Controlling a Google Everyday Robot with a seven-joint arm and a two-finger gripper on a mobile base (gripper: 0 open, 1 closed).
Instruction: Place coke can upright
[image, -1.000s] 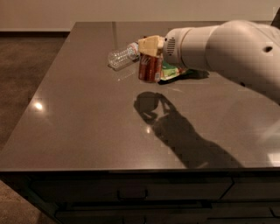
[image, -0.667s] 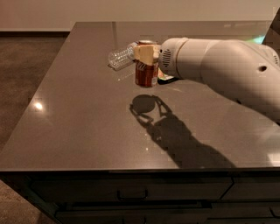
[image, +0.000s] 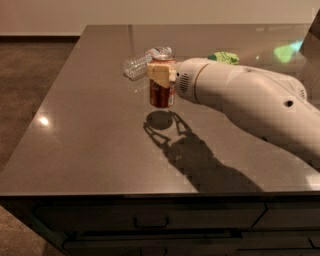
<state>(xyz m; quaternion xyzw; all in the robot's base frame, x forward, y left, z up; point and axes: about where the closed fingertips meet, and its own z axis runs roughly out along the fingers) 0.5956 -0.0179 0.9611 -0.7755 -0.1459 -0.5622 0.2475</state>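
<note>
A: What is taking up most of the frame?
B: The dark table is filling it. The white arm is reaching in from the right edge toward the upper middle.
A: What is lying behind the arm?
B: A clear water bottle is lying on its side in the upper middle. A green snack bag is peeking over the arm, to the bottle's right.
A: And the coke can?
B: The coke can is hanging upright just in front of the bottle. Its round shadow is sitting on the table just beneath, apart from its base.
A: The gripper?
B: The gripper is gripping the can's upper part, beige fingers pressing against its sides.
</note>
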